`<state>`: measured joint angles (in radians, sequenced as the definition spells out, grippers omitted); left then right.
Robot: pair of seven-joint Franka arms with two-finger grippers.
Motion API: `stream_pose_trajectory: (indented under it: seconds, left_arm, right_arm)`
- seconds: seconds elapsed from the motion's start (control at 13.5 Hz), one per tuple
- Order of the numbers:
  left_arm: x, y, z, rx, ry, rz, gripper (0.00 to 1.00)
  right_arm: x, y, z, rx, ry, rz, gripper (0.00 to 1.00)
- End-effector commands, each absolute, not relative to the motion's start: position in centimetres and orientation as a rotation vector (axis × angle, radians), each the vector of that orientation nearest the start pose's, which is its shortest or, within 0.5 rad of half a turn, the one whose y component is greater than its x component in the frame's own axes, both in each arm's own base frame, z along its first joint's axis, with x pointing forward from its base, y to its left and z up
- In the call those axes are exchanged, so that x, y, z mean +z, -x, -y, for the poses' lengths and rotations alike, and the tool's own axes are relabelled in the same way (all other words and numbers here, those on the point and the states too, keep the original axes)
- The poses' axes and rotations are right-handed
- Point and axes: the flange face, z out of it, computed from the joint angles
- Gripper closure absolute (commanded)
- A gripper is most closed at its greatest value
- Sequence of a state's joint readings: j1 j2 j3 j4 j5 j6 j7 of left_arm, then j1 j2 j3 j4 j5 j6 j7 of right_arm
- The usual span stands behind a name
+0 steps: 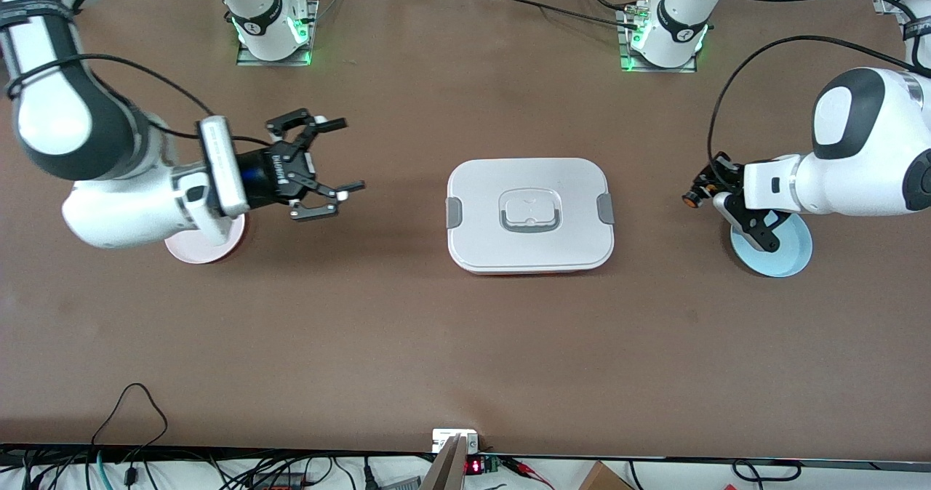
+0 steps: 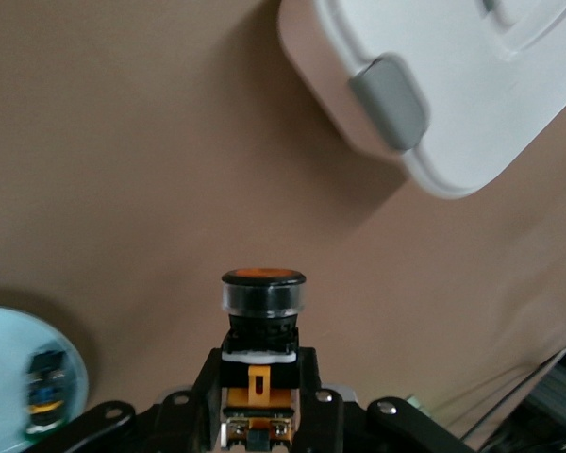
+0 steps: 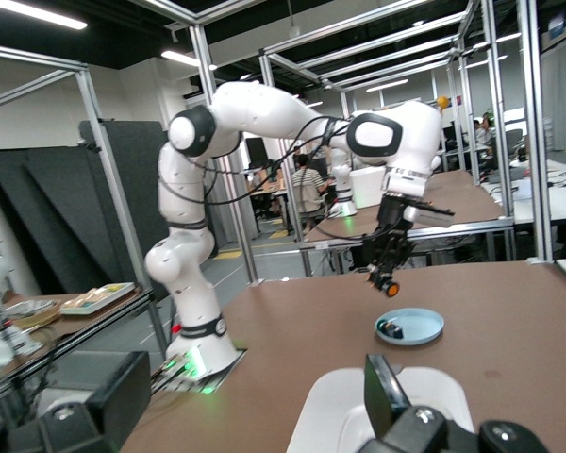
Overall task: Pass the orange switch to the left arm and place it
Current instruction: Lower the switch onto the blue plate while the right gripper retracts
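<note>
From the front: left gripper (image 1: 700,187) raised over the table at the left arm's end, on the box side of the light blue plate (image 1: 793,257), fingers pinched on the orange switch (image 1: 689,198), orange cap pointing toward the box (image 1: 529,215). Box flat at the table's middle, lid on, grey clips at both short ends, well apart from both grippers. Right gripper (image 1: 331,163) held in the air at the right arm's end, beside the pink plate (image 1: 190,250), fingers spread wide and empty, aimed toward the box. In the left wrist view: orange switch (image 2: 262,311) upright between the fingers (image 2: 307,396), clamped by its black body, clear collar and orange cap standing free above them; a corner of the box (image 2: 453,85) with one grey clip showing over the brown table; light blue plate (image 2: 5,377) at the edge, carrying a small dark part (image 2: 45,392) too blurred to name. In the right wrist view: left gripper (image 3: 387,269) hanging above the table near the light blue plate (image 3: 410,326), orange switch (image 3: 391,289) at its tip; box (image 3: 358,411) nearer, partly hidden by the right gripper's own dark finger (image 3: 385,396).
</note>
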<state>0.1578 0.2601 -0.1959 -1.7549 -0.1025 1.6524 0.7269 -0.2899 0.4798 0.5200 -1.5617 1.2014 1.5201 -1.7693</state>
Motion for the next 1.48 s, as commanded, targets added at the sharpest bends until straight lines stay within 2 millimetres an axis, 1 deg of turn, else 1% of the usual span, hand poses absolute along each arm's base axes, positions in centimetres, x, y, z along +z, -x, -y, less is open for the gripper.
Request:
stream_pose_trajectory:
  seconds: [0.0,0.15,0.22,0.37,0.44,0.52,0.59,0.67,0.81,0.89,0.96,1.04,1.18,1.26,1.33,1.4]
  left_arm:
    - [39.5,-60.0,1.2,0.473,2.917,-1.459,0.74]
    - [38.7,-60.4,-0.4,0.492,2.791,-1.549,0.74]
    - [37.8,-60.5,-1.1,0.519,2.741,-1.601,0.74]
    - [35.6,-60.8,-4.9,0.547,2.677,-1.675,0.74]
    - [34.5,-61.1,-6.4,0.527,2.641,-1.760,0.74]
    - [33.5,-61.4,-8.0,0.506,2.598,-1.823,0.74]
    - [32.6,-61.6,-9.0,0.498,2.557,-1.877,0.74]
    - [31.1,-61.7,-9.8,0.493,2.543,-1.921,0.74]
    - [28.7,-61.6,-12.3,0.456,2.506,-2.010,0.74]
    - [27.6,-61.7,-13.6,0.422,2.474,-2.060,0.74]
    - [26.4,-61.7,-14.6,0.396,2.444,-2.110,0.74]
    - [25.2,-61.6,-16.0,0.371,2.430,-2.138,0.74]
    - [23.4,-61.5,-17.5,0.336,2.416,-2.162,0.73]
    - [22.3,-61.4,-18.3,0.316,2.408,-2.173,0.73]
    - [21.5,-61.4,-18.8,0.301,2.381,-2.196,0.73]
    - [21.0,-61.4,-19.2,0.295,2.367,-2.205,0.73]
  right_arm:
    - [45.7,-61.9,-14.4,-0.664,1.098,1.360,0.00]
    - [45.1,-61.5,-10.2,-0.607,1.117,1.396,0.00]
    - [45.0,-61.5,-8.3,-0.606,1.133,1.404,0.00]
    - [46.6,-61.7,-4.2,-0.634,1.206,1.466,0.00]
    - [46.9,-61.8,-2.9,-0.617,1.240,1.497,0.00]
    - [47.5,-62.0,-2.4,-0.598,1.264,1.531,0.00]
    - [47.9,-62.1,-1.9,-0.574,1.289,1.569,0.00]
    - [48.1,-62.2,-1.5,-0.550,1.308,1.602,0.00]
    - [48.3,-62.1,-1.6,-0.504,1.327,1.649,0.00]
    - [49.3,-62.1,-1.4,-0.494,1.347,1.686,0.00]
    - [51.5,-61.6,-1.4,-0.474,1.379,1.756,0.00]
    - [53.9,-60.8,-2.0,-0.432,1.445,1.818,0.00]
    - [56.1,-59.6,-3.5,-0.321,1.574,1.845,0.00]
    - [57.1,-59.1,-3.5,-0.294,1.636,1.841,0.00]
    - [57.8,-58.5,-4.1,-0.259,1.684,1.848,0.00]
    - [58.7,-57.9,-4.3,-0.209,1.757,1.851,0.00]
